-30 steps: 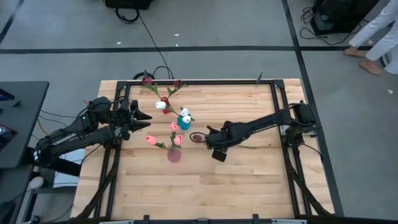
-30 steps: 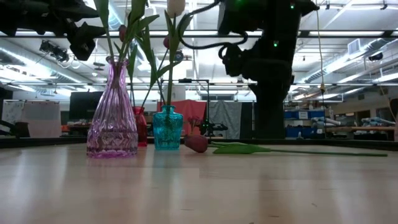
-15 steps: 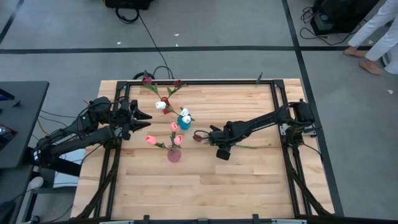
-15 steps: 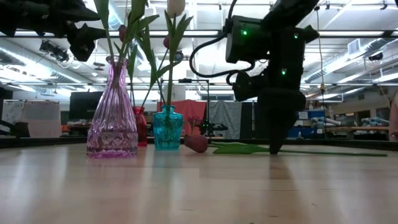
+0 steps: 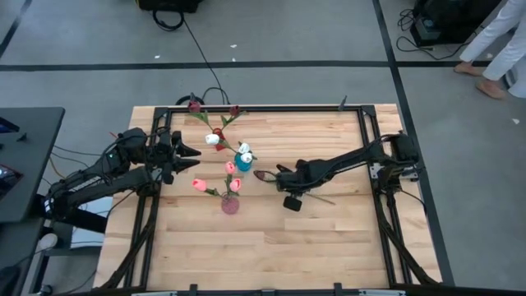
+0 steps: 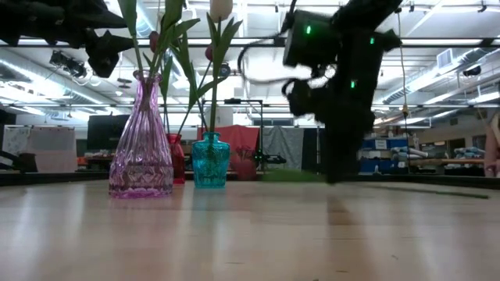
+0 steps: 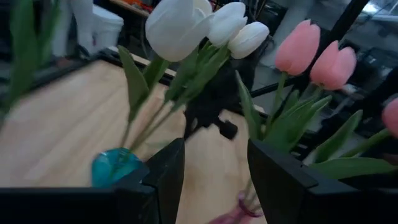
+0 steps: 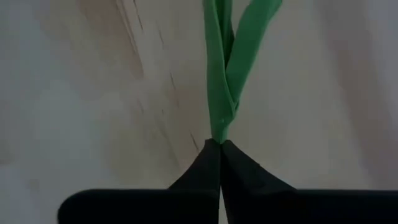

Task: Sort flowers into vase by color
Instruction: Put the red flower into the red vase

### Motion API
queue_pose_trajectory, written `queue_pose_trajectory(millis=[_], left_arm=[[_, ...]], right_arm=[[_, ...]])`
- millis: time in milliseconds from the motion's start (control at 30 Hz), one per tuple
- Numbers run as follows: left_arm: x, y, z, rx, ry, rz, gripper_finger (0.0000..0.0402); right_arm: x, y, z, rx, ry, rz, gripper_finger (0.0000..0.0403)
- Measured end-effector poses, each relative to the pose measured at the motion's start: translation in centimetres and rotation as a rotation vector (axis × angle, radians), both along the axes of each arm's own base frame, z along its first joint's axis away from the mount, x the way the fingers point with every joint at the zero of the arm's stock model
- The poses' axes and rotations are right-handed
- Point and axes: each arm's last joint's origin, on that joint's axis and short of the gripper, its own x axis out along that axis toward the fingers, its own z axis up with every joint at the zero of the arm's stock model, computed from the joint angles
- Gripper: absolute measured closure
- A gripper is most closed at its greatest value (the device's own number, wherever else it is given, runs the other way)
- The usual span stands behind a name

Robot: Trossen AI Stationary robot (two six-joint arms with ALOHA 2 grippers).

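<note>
From our low camera, nearest stands the pink vase [image 6: 141, 140] with pink tulips [image 5: 215, 186], then the teal vase [image 6: 210, 161] holding white tulips [image 7: 199, 26], with a red vase [image 6: 176, 158] behind. Right of them our right gripper [image 8: 220, 149] is clenched on the green stem [image 8: 219, 81] of a dark red tulip [image 5: 260, 175], its bloom just beside the teal vase. Our left gripper [image 7: 211, 171] hangs near the table's left edge, fingers [image 7: 165, 171] spread apart, grasping nothing. Beyond the table [image 5: 329, 238], 1 person [image 5: 497, 41] stands at the far right.
</note>
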Motion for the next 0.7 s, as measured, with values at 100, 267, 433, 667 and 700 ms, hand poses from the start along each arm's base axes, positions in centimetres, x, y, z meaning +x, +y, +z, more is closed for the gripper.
queue_pose_trajectory(millis=[100,267,433,667,700], left_arm=[[0.0,-0.1,0.1,-0.048,-0.002,-0.034,0.0220],[-0.4,-0.3,1.8,-0.023,-0.047,-0.027,0.0220],[-0.5,-0.4,4.5,-0.014,-0.059,-0.026,0.0220],[0.5,0.2,8.2,0.008,-0.030,-0.029,0.0220],[0.8,0.3,8.7,0.015,-0.027,-0.029,0.0220]], right_arm=[[-0.2,0.0,3.3,0.004,-0.122,0.015,0.0397],[-1.8,0.8,10.4,0.024,-0.419,0.078,0.0399],[-4.4,1.8,16.7,0.080,-0.755,0.143,0.0400],[-5.8,2.5,21.5,-0.130,-1.098,0.189,0.0400],[-5.5,2.3,21.8,-0.162,-1.140,0.189,0.0400]])
